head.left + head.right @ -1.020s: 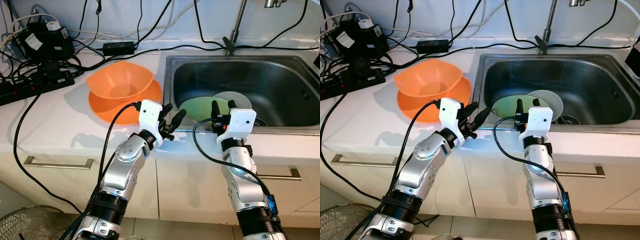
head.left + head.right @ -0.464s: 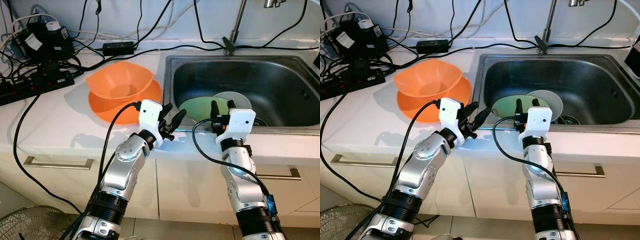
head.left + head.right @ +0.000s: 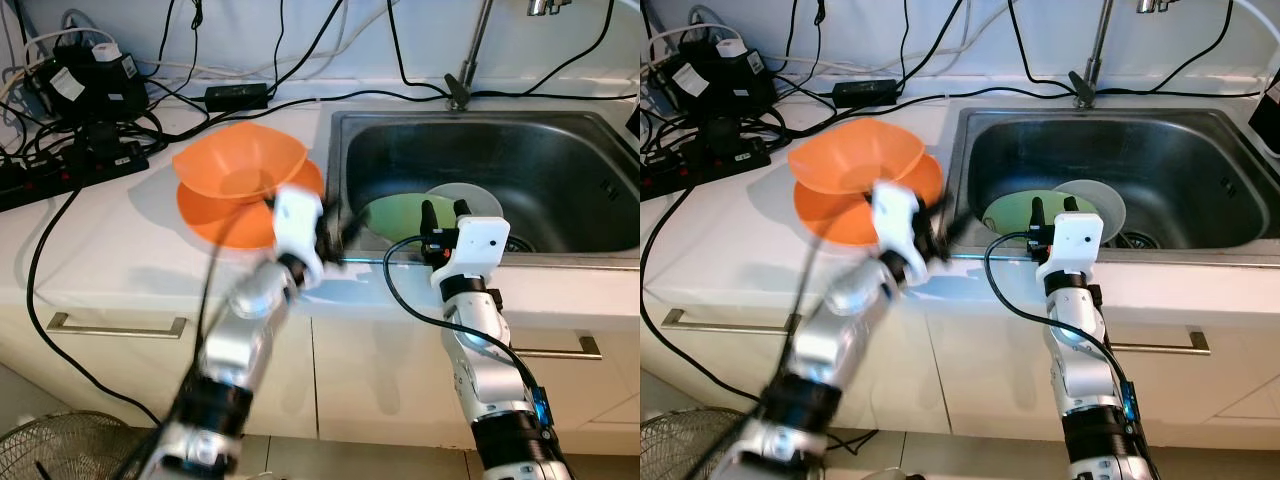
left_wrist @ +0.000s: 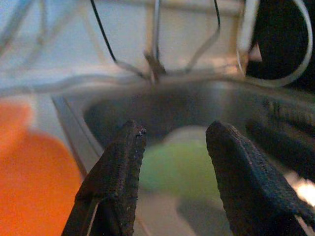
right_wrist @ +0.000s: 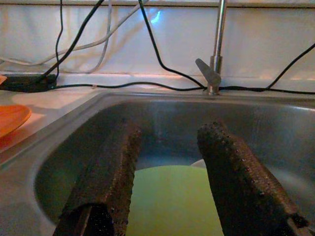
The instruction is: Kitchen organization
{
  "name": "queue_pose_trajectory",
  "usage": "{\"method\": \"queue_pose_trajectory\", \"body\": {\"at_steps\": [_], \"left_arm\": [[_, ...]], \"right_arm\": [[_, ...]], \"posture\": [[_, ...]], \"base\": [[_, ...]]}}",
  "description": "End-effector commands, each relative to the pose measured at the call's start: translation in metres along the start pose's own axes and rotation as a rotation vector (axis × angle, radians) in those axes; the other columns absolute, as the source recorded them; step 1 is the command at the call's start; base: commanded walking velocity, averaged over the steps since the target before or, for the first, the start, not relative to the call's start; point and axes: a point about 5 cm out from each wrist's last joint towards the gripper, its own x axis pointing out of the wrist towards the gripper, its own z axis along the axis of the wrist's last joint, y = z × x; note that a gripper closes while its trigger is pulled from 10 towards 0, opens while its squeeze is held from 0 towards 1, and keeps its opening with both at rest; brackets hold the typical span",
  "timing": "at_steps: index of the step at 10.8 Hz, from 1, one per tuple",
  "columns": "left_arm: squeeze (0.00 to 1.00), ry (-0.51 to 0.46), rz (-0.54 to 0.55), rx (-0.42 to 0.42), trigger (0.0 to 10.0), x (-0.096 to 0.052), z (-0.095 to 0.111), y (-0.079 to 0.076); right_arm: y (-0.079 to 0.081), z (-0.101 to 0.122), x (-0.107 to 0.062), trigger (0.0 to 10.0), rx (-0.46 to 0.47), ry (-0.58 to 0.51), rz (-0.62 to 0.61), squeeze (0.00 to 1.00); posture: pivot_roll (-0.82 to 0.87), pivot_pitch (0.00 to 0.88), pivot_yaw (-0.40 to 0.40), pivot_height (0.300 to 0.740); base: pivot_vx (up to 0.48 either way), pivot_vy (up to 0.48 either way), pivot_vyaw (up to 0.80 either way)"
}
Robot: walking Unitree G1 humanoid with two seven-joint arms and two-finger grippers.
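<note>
At the sink's (image 3: pixel 585 130) front rim, both hands are empty.
The green plate (image 3: pixel 395 216) lies just beyond the right hand (image 3: pixel 441 213), fingers apart; the blurred left hand (image 4: pixel 172 187) is spread too.

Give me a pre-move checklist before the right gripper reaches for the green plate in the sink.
1. Right gripper open: ok.
2. Green plate in the sink, free of grippers: ok.
3. White dish beside the plate, overlap at the edge: yes.
4. Left gripper open and holding nothing: ok.
5. Left arm steady: not ok, it is motion-blurred.
6. Orange bowl on the orange plate, away from the sink: ok.
</note>
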Motion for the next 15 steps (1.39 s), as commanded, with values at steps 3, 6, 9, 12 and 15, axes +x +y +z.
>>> {"method": "queue_pose_trajectory", "body": {"at_steps": [3,6,9,12,15], "left_arm": [[0.00,-0.168,0.110,0.004,10.0,0.005,0.045,0.020],[0.00,-0.204,0.436,0.025,10.0,-0.011,0.060,0.077],[0.00,-0.200,0.642,-0.012,10.0,-0.041,0.062,0.118],[0.00,-0.208,0.709,-0.074,10.0,-0.054,0.065,0.133],[1.00,-0.175,0.779,-0.176,10.0,-0.064,0.053,0.140]], "right_arm": [[0.002,0.002,0.004,10.0,0.003,-0.008,0.003,0.00],[0.002,0.000,0.005,10.0,-0.003,-0.005,0.004,0.00],[0.005,-0.002,0.004,10.0,-0.003,-0.002,0.018,0.00],[0.005,-0.003,0.004,10.0,0.003,0.001,0.018,0.00],[0.007,-0.004,0.001,10.0,0.003,0.005,0.023,0.00]], "posture": [[0.03,0.000,0.068,0.740],[0.03,0.000,0.074,0.740],[0.03,0.000,0.074,0.740],[0.05,0.000,0.070,0.740],[0.04,0.000,0.078,0.740]], "base": [[0.000,0.000,0.00],[0.000,0.000,0.00],[0.000,0.000,0.00],[0.000,0.000,0.00],[0.000,0.000,0.00]]}}
